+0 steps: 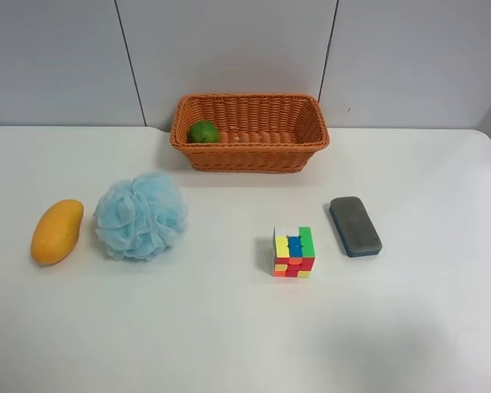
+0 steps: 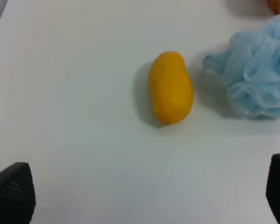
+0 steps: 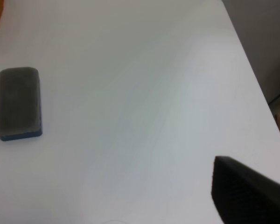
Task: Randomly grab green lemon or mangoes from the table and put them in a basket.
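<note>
The green lemon lies inside the wicker basket, at its left end in the exterior high view. The orange-yellow mango lies on the white table at that view's left. No arm shows in that view. In the left wrist view the mango lies ahead of my left gripper, whose two dark fingertips stand wide apart and hold nothing. Only one dark finger of my right gripper shows, over bare table, with nothing in it.
A fluffy light-blue bath pouf sits right beside the mango and also shows in the left wrist view. A colour cube and a grey eraser lie at centre right. The eraser also shows in the right wrist view.
</note>
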Motion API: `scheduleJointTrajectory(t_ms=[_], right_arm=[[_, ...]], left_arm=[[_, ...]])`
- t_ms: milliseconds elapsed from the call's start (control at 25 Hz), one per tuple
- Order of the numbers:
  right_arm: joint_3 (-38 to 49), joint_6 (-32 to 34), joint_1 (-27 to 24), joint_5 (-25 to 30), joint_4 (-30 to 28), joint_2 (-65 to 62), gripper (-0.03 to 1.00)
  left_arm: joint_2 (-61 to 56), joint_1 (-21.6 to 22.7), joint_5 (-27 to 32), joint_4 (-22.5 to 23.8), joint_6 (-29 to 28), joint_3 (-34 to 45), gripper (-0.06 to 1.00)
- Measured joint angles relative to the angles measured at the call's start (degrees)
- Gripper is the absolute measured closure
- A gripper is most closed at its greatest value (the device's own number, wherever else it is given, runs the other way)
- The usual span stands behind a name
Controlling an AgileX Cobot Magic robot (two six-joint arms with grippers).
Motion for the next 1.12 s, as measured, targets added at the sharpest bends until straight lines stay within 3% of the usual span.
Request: scheduleJointTrajectory(t_ms=[200, 360, 1120], right_arm=[[0.0, 0.0, 0.0, 0.0, 0.0, 0.0, -0.02], [0.0, 0.0, 0.0, 0.0, 0.0, 0.0, -0.02], [0.0, 0.0, 0.0, 0.0, 0.0, 0.0, -0.02]], left_arm=[[-0.2, -0.4, -1.3, 1.1, -2.1, 0.5, -0.05], [-0.2, -1.7, -1.3, 4.5, -6.5, 0.5, -0.05], [-0.2, -1.7, -1.3, 5.1, -7.2, 0.5, -0.05]])
